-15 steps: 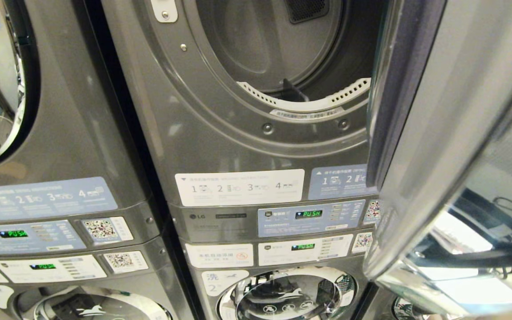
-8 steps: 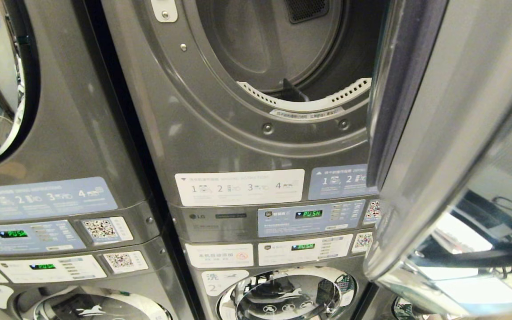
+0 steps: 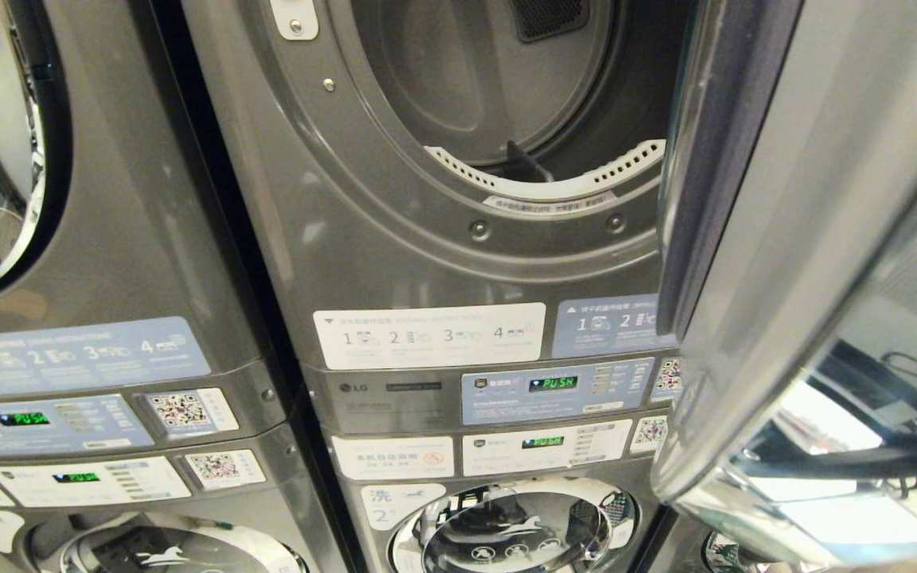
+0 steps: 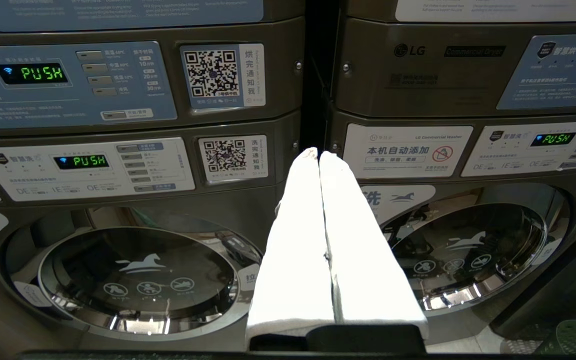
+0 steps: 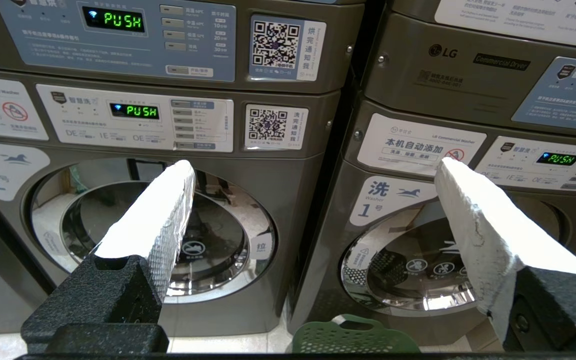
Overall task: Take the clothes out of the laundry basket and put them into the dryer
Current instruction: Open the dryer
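Clothes: none show in any view; neither gripper carries a garment.
Basket: only a green rim (image 5: 350,340) peeks in at 6 o'clock of the right wrist view, on the floor before the lower washers; another green corner (image 4: 575,337) sits at 5 o'clock in the left wrist view.
Dryer: drum opening (image 3: 506,87) at 12 o'clock of the head view, its visible part bare; its door (image 3: 785,263) swung open at 3 o'clock.
Right gripper (image 5: 313,175): jaws spread wide, empty, facing the washer windows.
Left gripper (image 4: 319,156): white fingers pressed together, holding nothing.
Progress: door is open, yet no loaded garment is visible; the picking and loading seem still ahead, though the basket's contents are hidden.
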### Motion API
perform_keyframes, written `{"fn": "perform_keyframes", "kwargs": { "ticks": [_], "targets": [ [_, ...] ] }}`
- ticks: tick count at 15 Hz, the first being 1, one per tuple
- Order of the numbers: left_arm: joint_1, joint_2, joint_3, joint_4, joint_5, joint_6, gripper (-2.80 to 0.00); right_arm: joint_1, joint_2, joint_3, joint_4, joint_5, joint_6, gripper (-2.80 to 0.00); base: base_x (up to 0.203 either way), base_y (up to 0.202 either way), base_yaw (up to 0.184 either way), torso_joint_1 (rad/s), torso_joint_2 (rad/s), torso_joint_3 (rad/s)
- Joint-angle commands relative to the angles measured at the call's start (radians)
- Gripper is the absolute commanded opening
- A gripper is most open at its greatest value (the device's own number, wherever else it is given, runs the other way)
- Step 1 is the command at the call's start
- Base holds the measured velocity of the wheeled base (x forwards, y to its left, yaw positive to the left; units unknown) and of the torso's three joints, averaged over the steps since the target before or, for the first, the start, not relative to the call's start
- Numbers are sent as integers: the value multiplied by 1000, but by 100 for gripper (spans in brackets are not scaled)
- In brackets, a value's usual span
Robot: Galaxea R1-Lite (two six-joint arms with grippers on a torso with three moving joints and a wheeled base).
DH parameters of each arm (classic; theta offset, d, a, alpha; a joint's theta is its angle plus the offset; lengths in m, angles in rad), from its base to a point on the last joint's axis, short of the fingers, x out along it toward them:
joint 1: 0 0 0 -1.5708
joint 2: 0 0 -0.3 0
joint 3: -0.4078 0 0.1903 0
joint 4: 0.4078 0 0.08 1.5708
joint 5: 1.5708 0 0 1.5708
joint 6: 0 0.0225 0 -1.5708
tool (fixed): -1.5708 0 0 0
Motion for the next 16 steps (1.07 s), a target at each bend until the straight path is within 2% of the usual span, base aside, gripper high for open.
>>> {"fn": "perform_keyframes", "kwargs": {
  "ticks": [1,11,16],
  "targets": [
    [0,0,0,-1,0,3,-280,0,-4,1,2,-1,0,0,0,0,0,0,0,0],
    [0,0,0,1,0,-1,-280,0,-4,-1,3,-2,-1,0,0,0,0,0,0,0],
    [0,0,0,2,0,-1,-280,0,-4,-2,5,-2,-3,0,-163,0,0,3,5,3]
  ]
}}
